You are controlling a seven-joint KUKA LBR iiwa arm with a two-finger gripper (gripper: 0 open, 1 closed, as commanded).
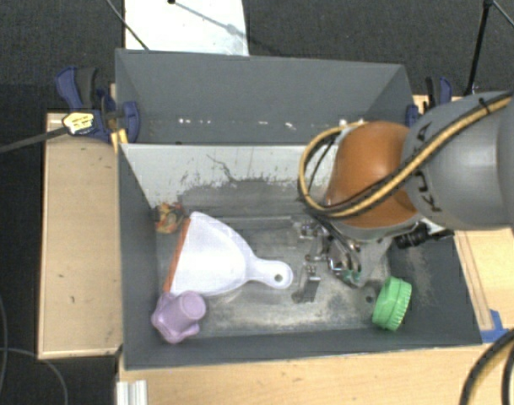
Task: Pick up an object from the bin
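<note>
1. Locate the end effector (317, 270). It is low over the floor of the grey metal bin (240, 108), near the middle of the bin's front half, below the arm's orange wrist cover (370, 175).
2. Note its state: the cover and cables (311, 163) crowd the view, so you cannot tell how far it is open or whether it grips anything.
3. Identify the nearest object. A white plastic dustpan (210, 256) lies left of centre, wide mouth toward the left wall. Its flat handle tab (273, 275) points right and ends just beside the end effector.
4. Check the remaining objects:
   - A lilac plastic piece (179, 315), possibly a small cup, sits in the front left corner, touching the dustpan's mouth.
   - A green ribbed cap (392, 302) lies near the front right corner, apart from the end effector.
   - A small brownish item (166, 218) rests against the left wall, behind the dustpan.
</note>
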